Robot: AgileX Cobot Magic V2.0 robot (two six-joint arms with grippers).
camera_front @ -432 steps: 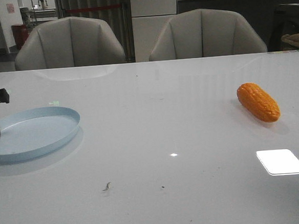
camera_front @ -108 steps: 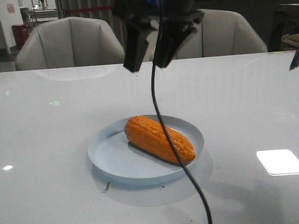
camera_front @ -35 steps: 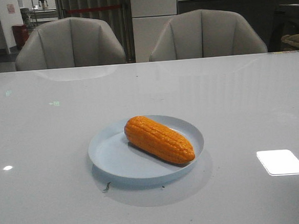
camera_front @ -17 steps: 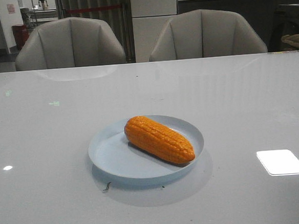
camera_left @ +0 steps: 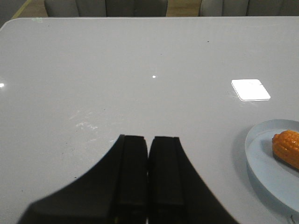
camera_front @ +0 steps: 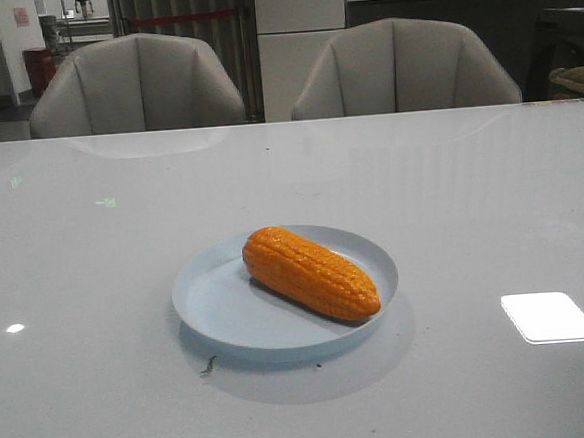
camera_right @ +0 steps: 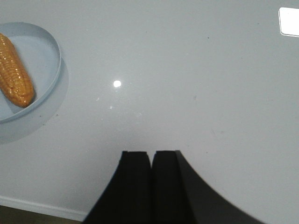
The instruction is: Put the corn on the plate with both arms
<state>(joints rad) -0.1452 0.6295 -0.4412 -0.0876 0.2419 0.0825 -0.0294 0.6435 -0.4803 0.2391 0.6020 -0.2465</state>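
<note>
Lying diagonally on pale blue plate (camera_front: 218, 309), orange corn cob (camera_front: 309, 273) is seen, tapered end toward near right rim. Plate is set near middle of glossy white surface (camera_front: 471, 196). Left tool (camera_left: 148, 144) is closed, fingers pressed together, empty, held over bare surface, well apart from plate. Right tool (camera_right: 152, 161) is likewise closed, empty, apart from plate. Two grey chairs (camera_front: 137, 84) are seen beyond far edge of surface.
</note>
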